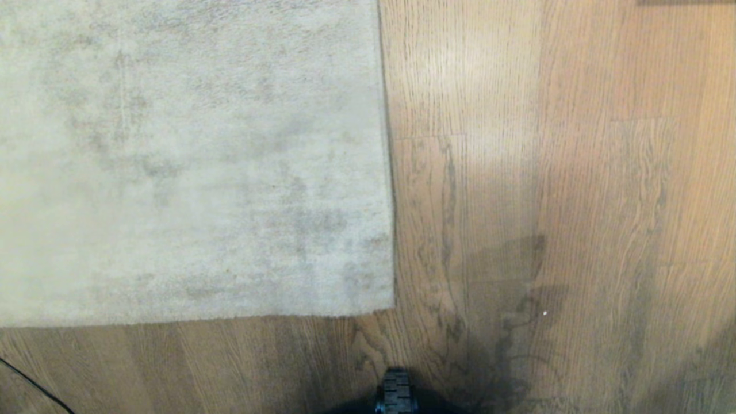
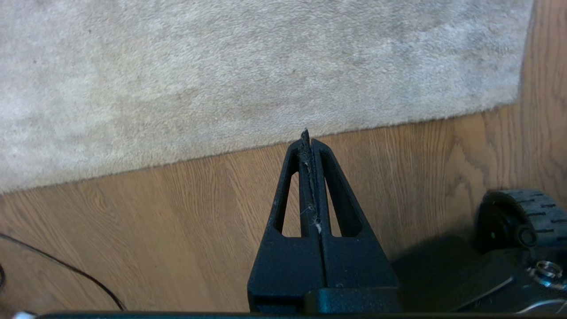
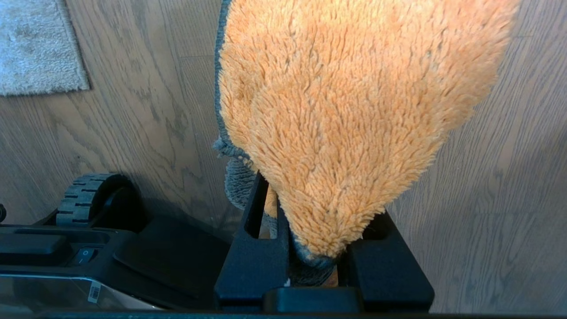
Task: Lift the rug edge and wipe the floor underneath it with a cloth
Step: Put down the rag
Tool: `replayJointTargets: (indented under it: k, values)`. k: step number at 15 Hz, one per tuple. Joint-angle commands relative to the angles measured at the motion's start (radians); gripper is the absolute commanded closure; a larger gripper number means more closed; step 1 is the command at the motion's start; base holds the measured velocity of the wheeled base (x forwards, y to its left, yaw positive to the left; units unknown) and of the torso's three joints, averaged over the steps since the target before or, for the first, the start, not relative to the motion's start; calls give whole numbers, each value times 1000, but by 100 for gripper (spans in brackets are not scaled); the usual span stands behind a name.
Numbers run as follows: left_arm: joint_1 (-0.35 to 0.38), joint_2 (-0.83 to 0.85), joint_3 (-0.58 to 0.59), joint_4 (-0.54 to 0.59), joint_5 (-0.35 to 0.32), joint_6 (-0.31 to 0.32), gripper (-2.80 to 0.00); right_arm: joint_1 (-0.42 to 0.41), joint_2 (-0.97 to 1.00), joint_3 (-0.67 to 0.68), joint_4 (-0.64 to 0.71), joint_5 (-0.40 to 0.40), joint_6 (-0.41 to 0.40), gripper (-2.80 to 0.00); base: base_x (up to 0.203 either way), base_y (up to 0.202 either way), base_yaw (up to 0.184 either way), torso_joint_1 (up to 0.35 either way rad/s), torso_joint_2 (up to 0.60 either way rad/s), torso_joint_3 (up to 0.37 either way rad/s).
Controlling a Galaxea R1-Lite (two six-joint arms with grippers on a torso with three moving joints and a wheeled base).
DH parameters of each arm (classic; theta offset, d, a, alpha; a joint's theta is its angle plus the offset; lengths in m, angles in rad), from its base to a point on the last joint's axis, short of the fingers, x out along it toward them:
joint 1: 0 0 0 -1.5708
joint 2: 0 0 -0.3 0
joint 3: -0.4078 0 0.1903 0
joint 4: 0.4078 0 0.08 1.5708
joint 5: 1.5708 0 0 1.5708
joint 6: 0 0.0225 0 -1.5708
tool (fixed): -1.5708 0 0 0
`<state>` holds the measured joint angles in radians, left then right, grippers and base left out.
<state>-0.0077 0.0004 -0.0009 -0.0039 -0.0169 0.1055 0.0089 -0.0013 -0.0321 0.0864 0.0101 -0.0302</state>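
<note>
The grey-beige rug lies flat on the brown wood floor. Its rug edge runs straight down to a corner near the robot's base, and shows again as the rug edge in the left wrist view. My left gripper is shut and empty, hovering over bare floor just short of that border. My right gripper is shut on the orange fluffy cloth, which has a dark grey trim and drapes over the fingers, hiding their tips. Neither gripper appears in the head view.
A black ribbed wheel of my base sits at the near edge of the floor and is visible again as the wheel. A thin black cable lies on the planks to the left. A rug corner shows beside the held cloth.
</note>
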Motion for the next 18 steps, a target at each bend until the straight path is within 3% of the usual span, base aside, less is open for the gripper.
replayJointTargets:
  k: [1,3,18]
  values:
    - [0,0,1,2,4,-49,0,0,1,0,1,1,0,0,0,0,0,0,0,0]
    - [0,0,1,1,5,-79,0,0,1,0,0,1,0,0,0,0,0,0,0,0]
    - [0,0,1,1,5,-79,0,0,1,0,1,1,0,0,0,0,0,0,0,0]
